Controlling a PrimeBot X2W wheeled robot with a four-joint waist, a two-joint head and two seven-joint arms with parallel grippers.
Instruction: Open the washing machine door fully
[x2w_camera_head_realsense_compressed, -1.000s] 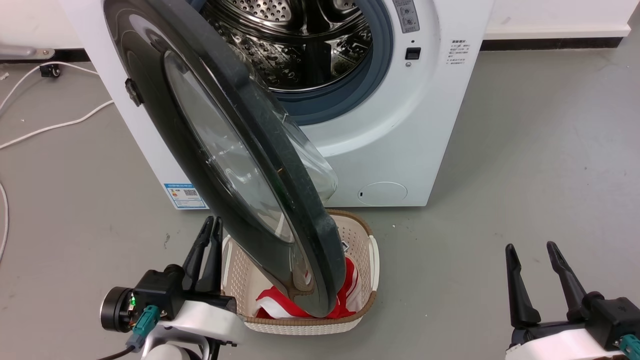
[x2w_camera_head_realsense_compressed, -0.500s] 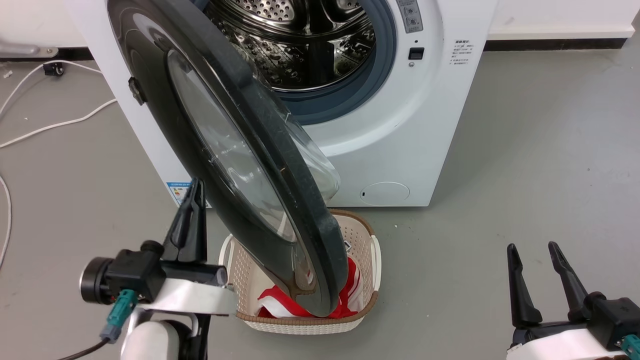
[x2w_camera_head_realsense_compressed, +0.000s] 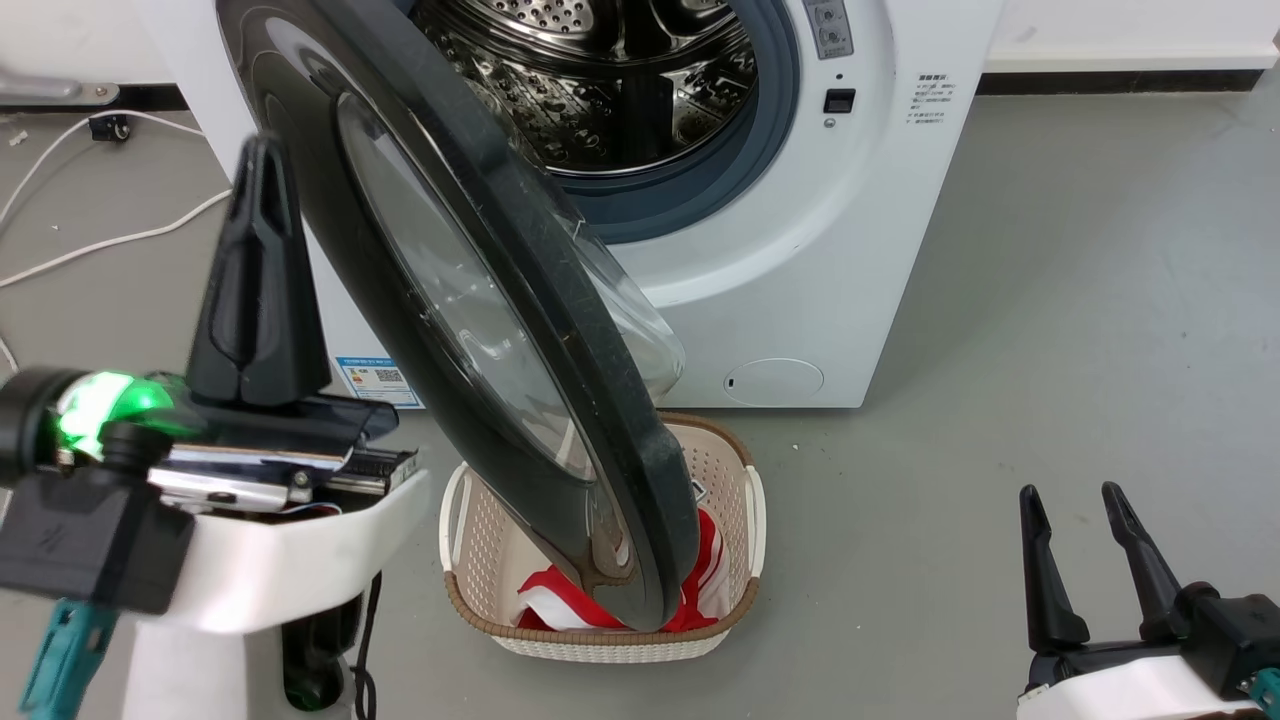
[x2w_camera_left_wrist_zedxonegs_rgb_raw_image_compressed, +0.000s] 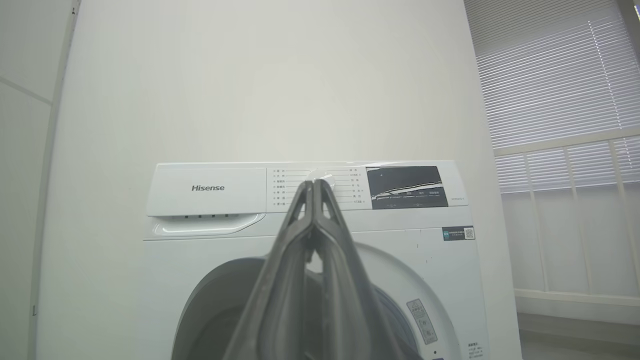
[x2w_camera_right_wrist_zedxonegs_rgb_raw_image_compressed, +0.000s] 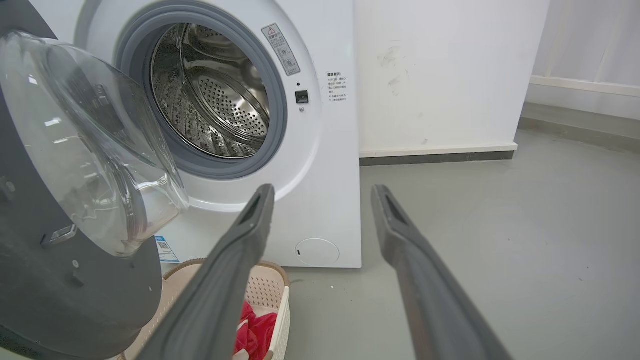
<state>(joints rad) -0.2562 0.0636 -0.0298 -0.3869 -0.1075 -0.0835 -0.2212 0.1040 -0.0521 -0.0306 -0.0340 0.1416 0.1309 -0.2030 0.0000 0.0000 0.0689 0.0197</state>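
**Current step.** The door is part-way open; the step in hand is judged to be positioning for the final swing.

1. Nearest on the left, the left gripper (x2w_camera_head_realsense_compressed: 262, 150) is raised with its two fingers pressed together, gripping nothing. It is up in the air, clear of the door.
2. Nearest on the right, the right gripper (x2w_camera_head_realsense_compressed: 1070, 492) sits low over the floor, well apart from the door, with its fingers spread and nothing between them.
3. The laundry basket (x2w_camera_head_realsense_compressed: 600, 645) stands on the floor in front of the machine and holds red-and-white cloth (x2w_camera_head_realsense_compressed: 560, 605).
4. The washing machine door (x2w_camera_head_realsense_compressed: 440, 290) is hinged at the left and projects toward the robot, roughly square to the machine front. Its free rim hangs over the basket.
5. Behind it are the white washing machine (x2w_camera_head_realsense_compressed: 800, 250) and its exposed steel drum (x2w_camera_head_realsense_compressed: 600, 90). White cables (x2w_camera_head_realsense_compressed: 100, 245) lie on the floor at the far left.

**Next move.** The door must swing further left and back, toward the machine's left side. The closed left gripper is in free air, not on the outer face, where a push would shut the door. The move therefore calls for contact on the free rim or the inner face, then a push along the hinge arc.

**Count.**
- Door: one
- Machine: one
- Drum: one
- Basket: one
- Grippers: two, each with two fingers
- Cable runs: at least two
- Cloth items: number cannot be told
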